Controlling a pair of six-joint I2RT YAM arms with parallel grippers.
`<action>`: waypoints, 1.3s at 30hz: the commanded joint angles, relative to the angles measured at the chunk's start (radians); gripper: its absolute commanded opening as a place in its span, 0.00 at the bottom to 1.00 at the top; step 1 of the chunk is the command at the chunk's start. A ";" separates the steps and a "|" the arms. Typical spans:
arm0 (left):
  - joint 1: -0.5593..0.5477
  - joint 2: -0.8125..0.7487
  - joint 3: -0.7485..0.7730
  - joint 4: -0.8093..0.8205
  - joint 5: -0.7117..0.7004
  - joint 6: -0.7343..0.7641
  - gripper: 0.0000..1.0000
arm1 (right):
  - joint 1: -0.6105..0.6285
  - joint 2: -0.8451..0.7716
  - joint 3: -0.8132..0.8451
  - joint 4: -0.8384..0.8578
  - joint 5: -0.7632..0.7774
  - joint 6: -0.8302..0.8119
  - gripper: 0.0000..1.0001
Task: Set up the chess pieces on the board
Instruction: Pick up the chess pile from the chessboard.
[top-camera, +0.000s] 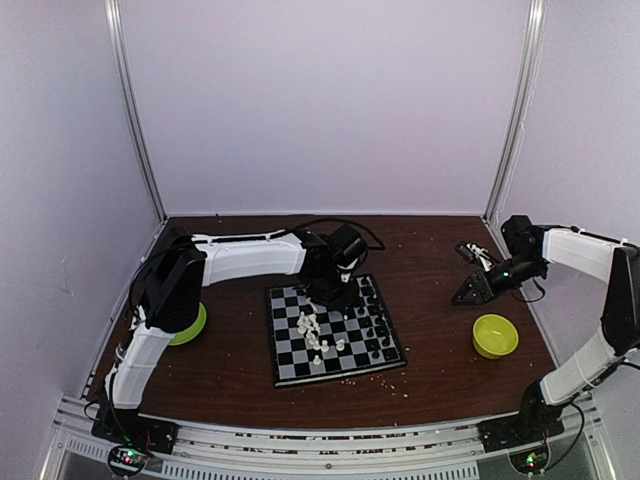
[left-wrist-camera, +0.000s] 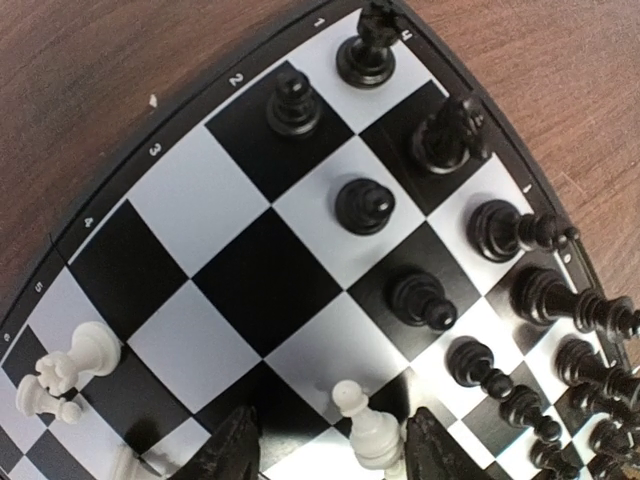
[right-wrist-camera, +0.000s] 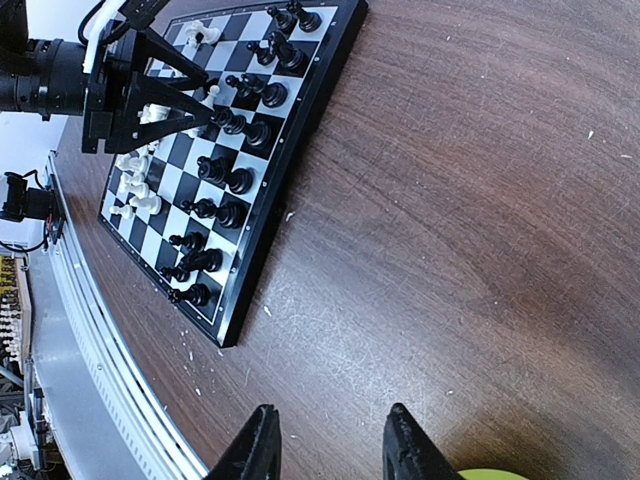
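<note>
Top view: my left end effector (top-camera: 335, 288) hangs over the far half of the board (top-camera: 290, 372), which sits mid-counter (top-camera: 440, 370). White pieces (top-camera: 313, 332) bunch near the middle and black pieces (top-camera: 377, 335) line the right side. My right end effector (top-camera: 470, 290) is well off to the right over bare wood, near a green bowl (top-camera: 495, 336). A green plate (top-camera: 192, 328) sits far left. Pale walls (top-camera: 320, 100) box in three sides.

Left wrist: fingers (left-wrist-camera: 232, 452) are spread wide with a white piece (left-wrist-camera: 368, 432) standing between them, not pinched. Open squares ahead, black row off right.

Right wrist: fingers apart, nothing between them, just counter below. The board's corner is up left, with plenty of room around.
</note>
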 joint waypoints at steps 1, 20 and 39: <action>-0.006 -0.012 -0.023 -0.052 -0.029 0.038 0.52 | -0.007 0.014 0.019 -0.012 -0.011 -0.014 0.35; -0.006 -0.071 -0.123 -0.066 -0.020 0.047 0.36 | -0.010 0.021 0.021 -0.019 -0.015 -0.013 0.35; -0.008 -0.074 -0.164 -0.013 0.001 0.117 0.17 | -0.010 0.040 0.026 -0.024 -0.022 -0.015 0.35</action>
